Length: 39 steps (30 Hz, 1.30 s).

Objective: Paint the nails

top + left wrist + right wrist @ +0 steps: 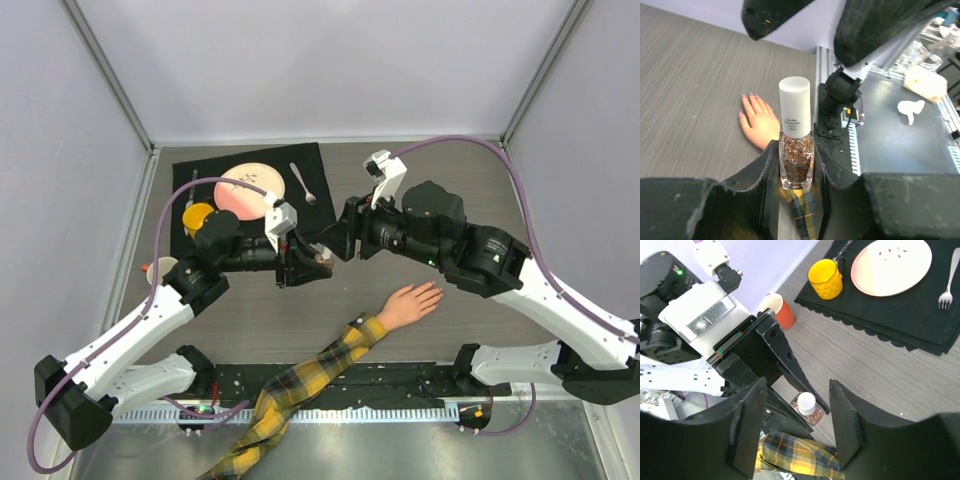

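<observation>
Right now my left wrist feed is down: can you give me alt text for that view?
The left gripper is shut on a glitter polish bottle, upright, its white cap on. Behind it the mannequin hand lies flat on the grey table, its plaid sleeve showing below the bottle.

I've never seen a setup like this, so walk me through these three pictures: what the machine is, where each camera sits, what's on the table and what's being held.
These are two robot arms bolted to a table's near edge. One picture looks down from above; the other two come from cameras on each wrist, so the black shapes at their edges are the arms' own fingers. The left gripper is shut on a glitter polish bottle with a white cap. The right gripper is open just above that cap, holding nothing. On the table lies a mannequin hand in a plaid sleeve; its nails are pink. Farther back, a black mat carries a plate, fork and yellow cup.
</observation>
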{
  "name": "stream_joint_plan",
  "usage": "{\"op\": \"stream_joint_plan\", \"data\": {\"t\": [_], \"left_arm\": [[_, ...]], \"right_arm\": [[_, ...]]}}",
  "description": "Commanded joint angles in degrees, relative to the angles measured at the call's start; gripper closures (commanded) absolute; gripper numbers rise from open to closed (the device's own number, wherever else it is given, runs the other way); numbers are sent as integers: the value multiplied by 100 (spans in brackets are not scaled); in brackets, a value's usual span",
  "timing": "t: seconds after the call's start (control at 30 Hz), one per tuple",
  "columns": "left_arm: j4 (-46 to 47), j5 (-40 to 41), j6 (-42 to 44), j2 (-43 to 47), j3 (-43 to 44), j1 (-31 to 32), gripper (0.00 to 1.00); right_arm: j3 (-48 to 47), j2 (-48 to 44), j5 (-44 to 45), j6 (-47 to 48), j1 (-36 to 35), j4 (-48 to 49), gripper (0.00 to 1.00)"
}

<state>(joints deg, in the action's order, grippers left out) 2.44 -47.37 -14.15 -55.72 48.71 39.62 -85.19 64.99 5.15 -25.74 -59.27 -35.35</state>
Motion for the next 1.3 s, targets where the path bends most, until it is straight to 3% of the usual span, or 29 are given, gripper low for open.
{"op": "stream_joint_plan", "data": {"t": [0.0, 0.3, 0.47, 0.53, 0.57, 0.6, 0.63, 0.67, 0.7, 0.73, 0.9, 0.97, 1.0, 1.03, 1.07, 1.1, 1.13, 1.17, 1.23, 1.27], "left_arm": [[-77, 554, 264, 158, 253, 11, 100], [-103, 659, 299, 281, 227, 11, 100], [212, 20, 63, 325, 148, 11, 100], [625, -718, -331, 291, 104, 2, 100], [835, -1042, -569, 264, 78, 2, 100], [1525, -1507, -867, 186, 25, 2, 100], [2071, -2225, -1244, 133, -36, 2, 100], [2729, -2511, -2405, 62, -115, 2, 100], [3997, -2661, -2887, -34, -264, 11, 100], [4384, -2776, -3274, -148, -309, 28, 100], [4336, -2786, -3305, -237, -283, 46, 100], [3681, -2646, -2990, -193, -178, 46, 100], [3285, -2541, -2440, -158, -117, 46, 100], [2802, -2418, -1999, -115, -46, 46, 100], [1631, -1912, -1543, -18, 128, 46, 100], [1045, -1620, -581, 26, 235, 46, 100], [613, -1278, -284, 61, 305, 46, 100], [200, -1013, -107, 105, 358, 46, 100], [-128, -134, 316, 132, 394, 46, 100], [-216, 16, 404, 123, 403, 46, 100]], "right_arm": [[-244, 286, 346, -230, -155, -306, 46], [-165, 532, 549, -177, -402, -87, 50], [299, 165, 313, 164, -402, 239, 85], [633, -64, -47, 707, -375, 660, 99], [1113, -222, -432, 963, -349, 922, 99], [1345, -476, -1932, 1200, -271, 1377, 99], [1582, -635, -2687, 1638, -226, 1634, 99], [2089, -776, -3216, 1677, -200, 1959, 99], [2259, -951, -3439, 1581, -60, 2423, 99], [2331, -936, -3816, 1528, 28, 2498, 99], [2322, -795, -4189, 1325, 152, 2569, 99], [2296, -856, -3786, 1300, 170, 2516, 99], [2244, -883, -3532, 1264, 161, 2377, 99], [2182, -918, -3033, 1212, 161, 2288, 80], [2017, -936, -2654, 1150, 161, 2200, 57], [1919, -953, -2294, 985, 152, 1938, 45], [1805, -971, -1899, 887, 152, 1779, 30], [1604, -1006, -1103, 764, 152, 1612, 25], [1471, -1032, -596, 439, 143, 1295, 19], [1461, -1015, -272, 316, 126, 1233, 9]]}}
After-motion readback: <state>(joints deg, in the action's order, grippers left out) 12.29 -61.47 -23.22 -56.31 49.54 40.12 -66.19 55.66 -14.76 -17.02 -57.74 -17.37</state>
